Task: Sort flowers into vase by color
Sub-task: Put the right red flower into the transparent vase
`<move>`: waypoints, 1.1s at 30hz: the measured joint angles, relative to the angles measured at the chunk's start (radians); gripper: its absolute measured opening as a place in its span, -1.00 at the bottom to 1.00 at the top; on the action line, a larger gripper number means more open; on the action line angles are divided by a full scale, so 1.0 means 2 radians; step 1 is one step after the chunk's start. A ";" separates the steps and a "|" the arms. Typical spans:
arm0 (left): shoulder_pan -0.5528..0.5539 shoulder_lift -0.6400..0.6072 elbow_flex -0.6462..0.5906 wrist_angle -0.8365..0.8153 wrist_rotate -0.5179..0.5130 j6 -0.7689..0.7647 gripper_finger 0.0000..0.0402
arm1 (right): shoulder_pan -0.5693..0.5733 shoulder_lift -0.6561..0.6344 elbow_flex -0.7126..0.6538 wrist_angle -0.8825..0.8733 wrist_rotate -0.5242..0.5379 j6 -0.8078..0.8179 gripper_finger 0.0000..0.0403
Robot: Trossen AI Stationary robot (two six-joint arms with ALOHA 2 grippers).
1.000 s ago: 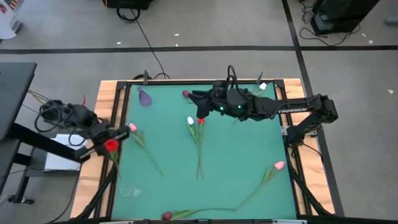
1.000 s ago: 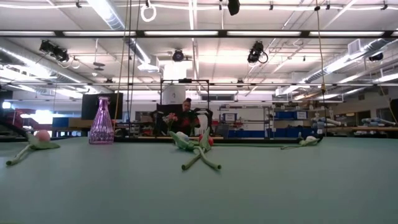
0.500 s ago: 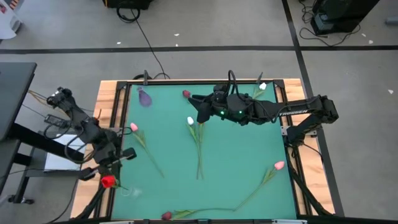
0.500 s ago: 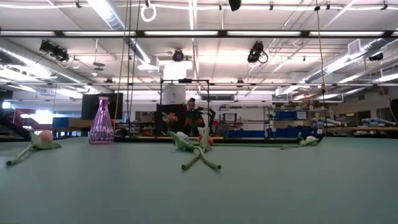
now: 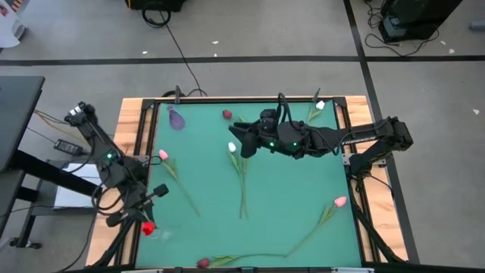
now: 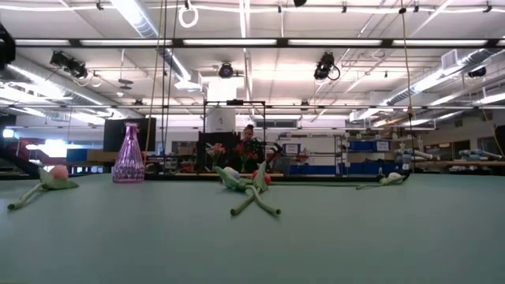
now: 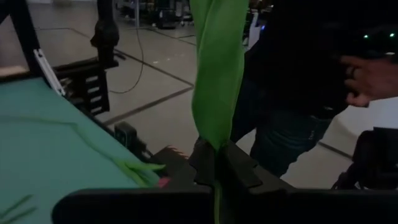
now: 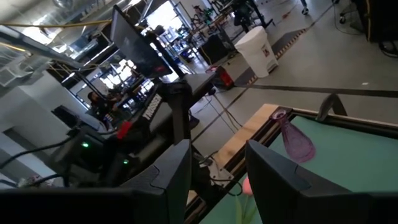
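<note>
At the table's near left edge, the left gripper (image 5: 145,218) is clamping shut on the stem of a red tulip (image 5: 148,227), its head lying beside a clear vase (image 5: 161,233). Over the far middle, the right gripper (image 5: 238,141) is hovering partly open and empty, above the white tulip (image 5: 232,147); the purple vase (image 5: 176,118) is standing at the far left corner.

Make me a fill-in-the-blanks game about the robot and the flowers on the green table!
1. The left gripper has its jaws shut on a tulip whose head is ____.
2. The glass vase near the table's far edge is ____ in colour.
3. The right gripper hovers with its jaws ____ and holds nothing.
4. Under the right gripper lie two tulips, one red and one ____, side by side.

Missing words: red; purple; open; white
</note>
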 joint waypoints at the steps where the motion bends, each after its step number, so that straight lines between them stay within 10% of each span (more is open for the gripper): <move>1: -0.002 -0.004 -0.007 0.005 -0.004 -0.004 -0.96 | 0.002 0.000 0.000 0.000 0.002 0.000 -0.21; 33: -0.006 -0.010 0.062 -0.173 0.042 -0.152 0.14 | 0.006 0.000 0.000 -0.008 -0.020 0.033 -0.21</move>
